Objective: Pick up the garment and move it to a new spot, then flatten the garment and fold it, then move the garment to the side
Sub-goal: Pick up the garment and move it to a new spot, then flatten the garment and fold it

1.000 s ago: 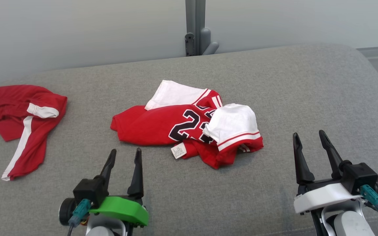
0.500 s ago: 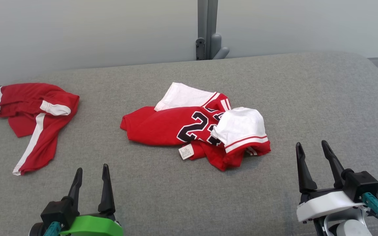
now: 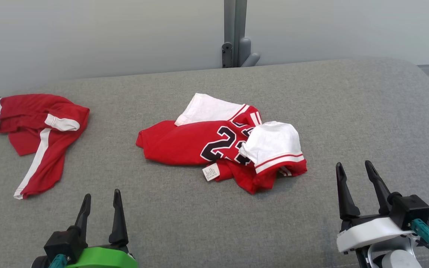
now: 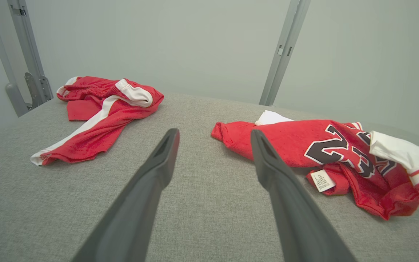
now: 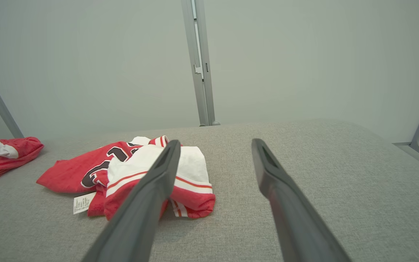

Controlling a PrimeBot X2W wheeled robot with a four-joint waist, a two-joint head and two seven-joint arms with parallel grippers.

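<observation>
scene: a grey padded surface (image 3: 348, 111) before a pale wall, with two red and white garments lying on it.
task garment: by my reading, the crumpled red jersey (image 3: 199, 143) with black numerals, lying near the middle of the surface.
other garment: red shorts (image 3: 35, 137) with a white side stripe, well apart at the far left.
left gripper (image 3: 101, 195): jaws spread wide and empty, low at the near left, touching no cloth.
right gripper (image 3: 353, 165): jaws likewise released and empty, at the near right.
direction from the jaws: the jersey lies ahead of both grippers and between them, up and right of the left one, up and left of the right one.
long axis: it runs roughly side to side across the head view, dipping toward the robot at its right end.
nearer arm: the right gripper looks a little nearer, close to the bunched right end where a white sleeve (image 3: 270, 143) folds over the red; the left gripper faces the flatter left end.
hidden: the white sleeve covers part of the numerals, and the neck and hem cannot be picked out in the crumple.
small detail: a white care label (image 3: 210, 173) sticks out at the near edge, its print too small to read.
cut off: the head view's bottom edge crops the left gripper's green body.
</observation>
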